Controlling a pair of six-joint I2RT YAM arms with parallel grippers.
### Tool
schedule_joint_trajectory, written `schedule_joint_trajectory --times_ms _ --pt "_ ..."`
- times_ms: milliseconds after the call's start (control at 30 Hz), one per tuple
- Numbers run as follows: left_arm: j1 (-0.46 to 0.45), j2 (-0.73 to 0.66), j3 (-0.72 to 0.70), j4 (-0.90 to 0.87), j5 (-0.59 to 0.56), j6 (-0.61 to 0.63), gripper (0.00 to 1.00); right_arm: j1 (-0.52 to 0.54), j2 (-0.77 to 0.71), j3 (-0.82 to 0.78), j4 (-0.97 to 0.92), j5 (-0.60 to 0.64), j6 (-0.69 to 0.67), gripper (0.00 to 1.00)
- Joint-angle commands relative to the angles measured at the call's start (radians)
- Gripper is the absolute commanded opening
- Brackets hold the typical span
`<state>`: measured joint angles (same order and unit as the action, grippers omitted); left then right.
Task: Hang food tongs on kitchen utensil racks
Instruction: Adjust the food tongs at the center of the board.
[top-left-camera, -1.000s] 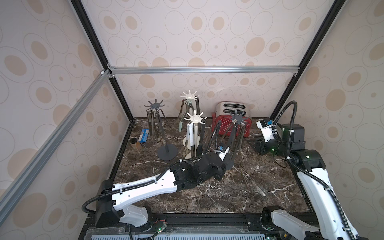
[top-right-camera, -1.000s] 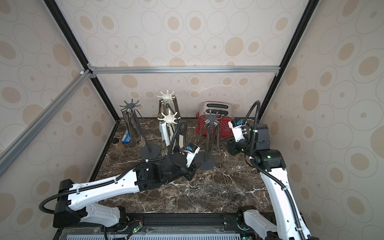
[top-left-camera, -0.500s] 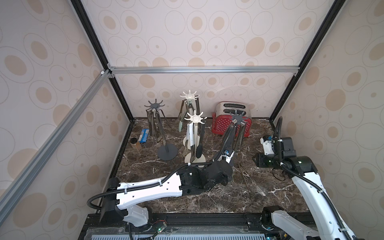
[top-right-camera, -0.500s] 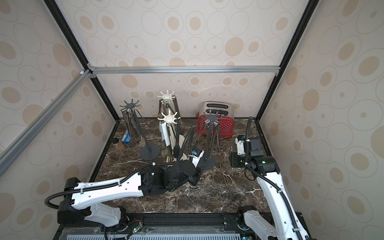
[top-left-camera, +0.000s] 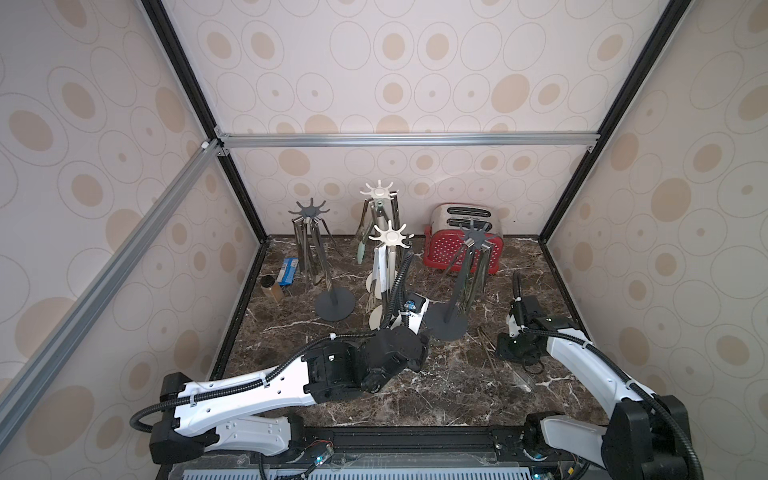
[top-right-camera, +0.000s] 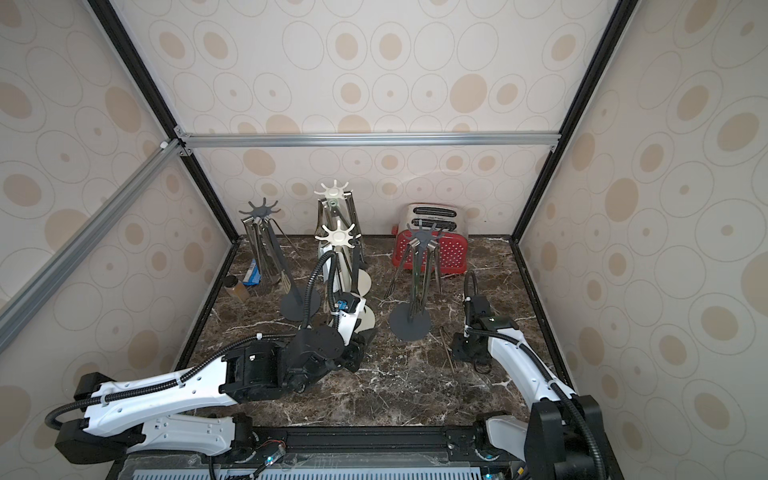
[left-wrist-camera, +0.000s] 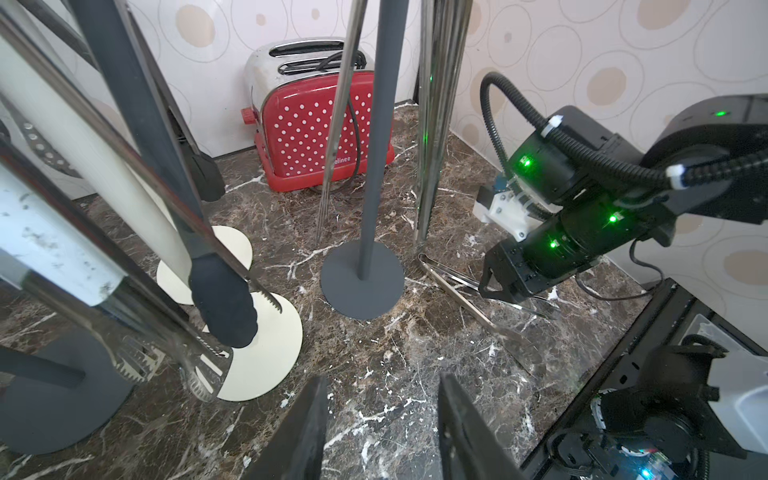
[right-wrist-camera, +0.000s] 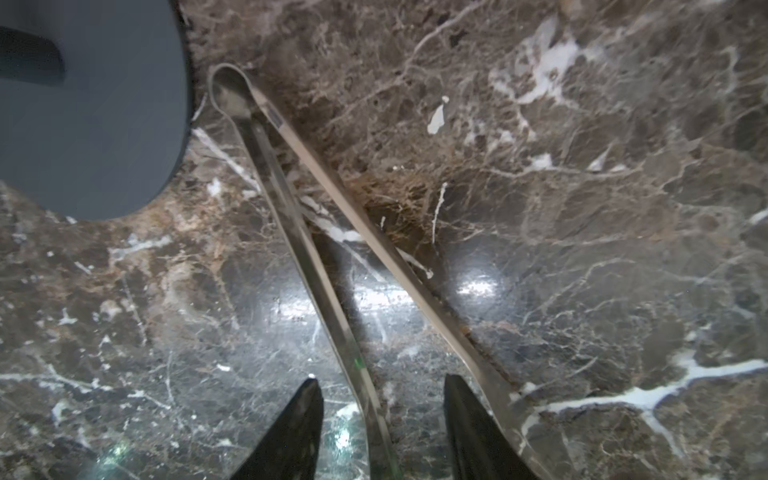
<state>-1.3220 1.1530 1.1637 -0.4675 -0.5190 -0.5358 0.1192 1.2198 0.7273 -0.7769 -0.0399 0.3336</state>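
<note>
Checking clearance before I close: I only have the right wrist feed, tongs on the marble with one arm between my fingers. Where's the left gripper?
Observer: The left gripper is open and empty, facing the dark grey rack whose base sits beside your tongs.
Operator: Anything on that rack?
Observer: Several steel tongs hang from its crown. I cannot count free hooks.
Operator: Other racks?
Observer: Three more toward the left arm's side: a second dark grey rack, a front cream rack and a back cream rack, all carrying tongs.
</note>
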Motion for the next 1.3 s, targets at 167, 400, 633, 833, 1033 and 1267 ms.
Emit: schedule_joint_trajectory --times_ms 167,400,633,833,1033,1267 --pt "0.000 -0.059 -0.047 -0.017 -0.041 -0.026 0.44 0.010 0.137 0.025 0.095 0.121 0.047 0.53" --pt "0.003 -0.104 -0.079 -0.019 -0.068 -0.020 0.45 0.008 0.243 0.111 0.078 0.147 0.034 0.53" --pt "0.006 -0.138 -0.105 -0.020 -0.079 -0.021 0.46 0.008 0.356 0.170 0.083 0.101 0.053 0.52" --pt "0.008 -0.167 -0.122 -0.020 -0.090 -0.020 0.46 0.008 0.440 0.211 0.077 0.121 0.090 0.47" --pt "0.008 -0.192 -0.137 -0.023 -0.098 -0.016 0.46 -0.027 0.451 0.196 0.104 0.140 0.125 0.35" --pt "0.010 -0.208 -0.149 -0.016 -0.111 -0.014 0.47 -0.079 0.437 0.169 0.129 0.138 0.116 0.19"
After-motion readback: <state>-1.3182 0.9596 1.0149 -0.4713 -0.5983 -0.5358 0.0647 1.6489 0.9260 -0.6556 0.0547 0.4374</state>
